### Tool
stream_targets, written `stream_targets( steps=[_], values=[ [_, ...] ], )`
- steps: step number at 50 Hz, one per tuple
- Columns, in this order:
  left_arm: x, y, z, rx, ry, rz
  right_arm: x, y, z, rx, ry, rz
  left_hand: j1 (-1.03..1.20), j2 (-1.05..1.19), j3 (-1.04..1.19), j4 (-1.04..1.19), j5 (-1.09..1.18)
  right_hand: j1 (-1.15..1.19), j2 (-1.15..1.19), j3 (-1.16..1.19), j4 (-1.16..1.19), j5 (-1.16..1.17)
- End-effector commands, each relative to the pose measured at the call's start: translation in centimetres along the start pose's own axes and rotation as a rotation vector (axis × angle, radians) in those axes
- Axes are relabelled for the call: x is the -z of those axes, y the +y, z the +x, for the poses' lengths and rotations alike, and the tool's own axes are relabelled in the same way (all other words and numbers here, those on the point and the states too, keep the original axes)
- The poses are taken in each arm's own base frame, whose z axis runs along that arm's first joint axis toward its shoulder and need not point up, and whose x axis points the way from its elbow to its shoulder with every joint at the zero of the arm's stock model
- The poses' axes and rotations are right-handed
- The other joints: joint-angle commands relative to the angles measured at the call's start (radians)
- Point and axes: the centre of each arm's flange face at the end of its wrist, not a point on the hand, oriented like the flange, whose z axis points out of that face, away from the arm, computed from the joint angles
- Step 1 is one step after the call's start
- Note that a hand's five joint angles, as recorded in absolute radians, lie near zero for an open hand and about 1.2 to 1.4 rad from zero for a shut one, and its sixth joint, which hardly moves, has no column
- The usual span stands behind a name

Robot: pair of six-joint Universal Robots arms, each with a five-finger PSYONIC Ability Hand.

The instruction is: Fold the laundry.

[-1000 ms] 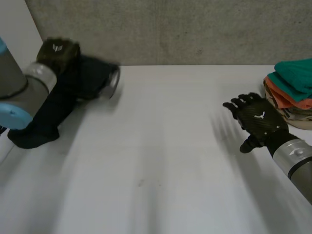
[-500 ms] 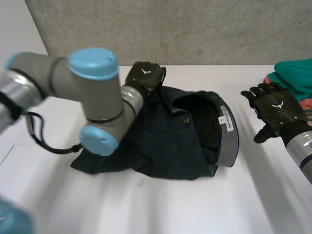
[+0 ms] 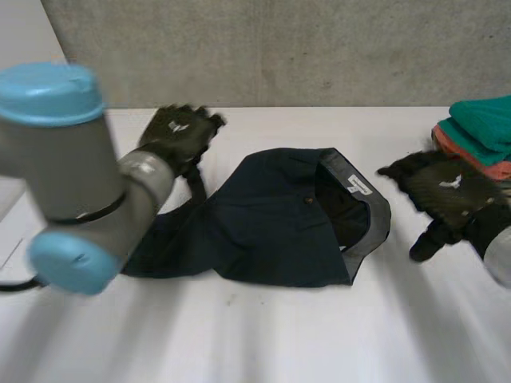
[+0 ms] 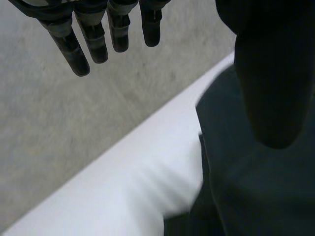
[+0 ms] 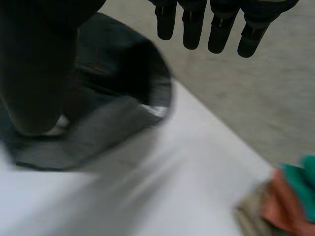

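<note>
Arm segments in grey with light-blue caps, belonging to the left arm [image 3: 72,191], are seen over the left edge of the white tabletop [image 3: 263,335]. The left hand [image 3: 177,132] is held near the far edge, left of the middle, with its fingers [image 4: 93,39] straight and spread wide, nothing being gripped. The dark thumb of this hand points down towards the dark navy garment [image 3: 271,223] (whether the two touch cannot be told). The garment itself is spread loosely on the middle of the tabletop, its leg end drawn towards the left edge. Its waistband [image 3: 375,211] is turned towards the right edge and stands open, so that a grey lining and a white label [image 3: 358,185] are shown. Just beside the waistband, on its right, the right hand [image 3: 447,191] is held apart from the cloth, its fingers [image 5: 219,29] extended and relaxed, with nothing held. At the far right corner a stack of folded laundry [image 3: 483,132] is placed, teal above orange.
</note>
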Motion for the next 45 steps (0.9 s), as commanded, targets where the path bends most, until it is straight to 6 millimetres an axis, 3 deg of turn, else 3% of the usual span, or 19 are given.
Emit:
stream_targets(
  steps=[1, 5, 10, 15, 21, 22, 24, 27, 29, 31, 34, 35, 37, 39, 43, 45],
  values=[
    [4.4, 6.0, -1.9, -0.002, -0.036, -0.211, 0.2, 0.5, -5.5, -0.015, -0.234, 0.022, 0.026, 0.010, 0.005, 0.014, -0.010, -0.060, -0.043, -0.039, -0.035, -0.050],
    [5.7, 10.5, -2.5, -0.005, -0.048, -0.328, -1.5, 1.1, -8.1, 0.017, -0.299, 0.089, 0.035, 0.018, 0.014, 0.022, -0.001, -0.012, 0.005, 0.009, 0.013, -0.003],
    [5.2, 12.6, -3.1, 0.002, -0.070, -0.300, -3.4, 1.8, -9.6, 0.038, -0.308, 0.122, 0.061, 0.045, 0.040, 0.049, 0.026, 0.050, 0.067, 0.071, 0.075, 0.059],
    [3.7, 14.3, -2.7, 0.003, -0.054, -0.255, -5.8, 3.7, -12.2, 0.055, -0.316, 0.082, 0.178, 0.162, 0.157, 0.166, 0.143, 0.170, 0.187, 0.191, 0.195, 0.180],
    [2.1, 15.1, -1.9, -0.007, -0.022, -0.194, -8.1, 4.4, -11.8, 0.072, -0.200, 0.103, 0.559, 0.543, 0.538, 0.547, 0.524, 0.534, 0.551, 0.554, 0.558, 0.543],
    [1.9, 15.1, -1.9, -0.011, -0.021, -0.187, -8.4, 4.2, -11.5, 0.081, -0.170, 0.122, 0.674, 0.657, 0.653, 0.661, 0.638, 0.813, 0.831, 0.834, 0.838, 0.823],
    [1.4, 15.2, -1.9, -0.031, -0.023, -0.173, -8.6, 4.0, -11.2, 0.085, -0.143, 0.135, 1.028, 1.011, 1.007, 1.015, 0.992, 1.100, 1.117, 1.120, 1.124, 1.109],
    [1.2, 14.8, -1.7, -0.065, -0.016, -0.152, -8.7, 3.8, -10.9, 0.089, -0.125, 0.145, 1.209, 1.192, 1.188, 1.196, 1.173, 1.162, 1.179, 1.182, 1.186, 1.171],
    [1.2, 14.2, -1.2, -0.099, -0.004, -0.127, -8.7, 3.3, -10.7, 0.089, -0.119, 0.158, 1.209, 1.192, 1.188, 1.196, 1.173, 1.162, 1.179, 1.182, 1.186, 1.171],
    [1.4, 13.3, -1.1, -0.119, -0.007, -0.102, -8.1, 1.3, -9.9, 0.094, -0.093, 0.206, 1.209, 1.192, 1.188, 1.196, 1.173, 1.162, 1.179, 1.182, 1.186, 1.171],
    [2.4, 9.1, -1.9, -0.133, -0.044, 0.018, -6.0, -2.4, -8.2, 0.107, -0.064, 0.255, 1.209, 1.192, 1.188, 1.196, 1.173, 1.162, 1.179, 1.182, 1.186, 1.171],
    [3.3, 6.9, -2.3, -0.134, -0.061, 0.081, -5.5, -3.2, -7.7, 0.111, -0.056, 0.255, 1.209, 1.192, 1.188, 1.196, 1.173, 1.162, 1.179, 1.182, 1.186, 1.171],
    [4.5, 4.6, -2.6, -0.138, -0.078, 0.145, -4.8, -5.2, -6.2, 0.112, -0.031, 0.261, 1.209, 1.192, 1.188, 1.196, 1.173, 1.162, 1.179, 1.182, 1.186, 1.171],
    [6.7, 1.2, -3.0, -0.137, -0.095, 0.237, -3.8, -7.4, -3.7, 0.106, 0.000, 0.235, 1.209, 1.192, 1.188, 1.196, 1.173, 1.162, 1.179, 1.182, 1.186, 1.171],
    [9.8, -3.0, -3.6, -0.089, -0.097, 0.323, -2.4, -10.2, -1.0, 0.094, 0.013, 0.188, 1.209, 1.192, 1.188, 1.196, 1.173, 1.162, 1.179, 1.182, 1.186, 1.171],
    [10.1, -3.3, -3.7, -0.061, -0.083, 0.305, -2.2, -11.1, -0.3, 0.092, 0.010, 0.181, 1.209, 1.192, 1.188, 1.196, 1.173, 1.162, 1.179, 1.182, 1.186, 1.171]
  ],
)
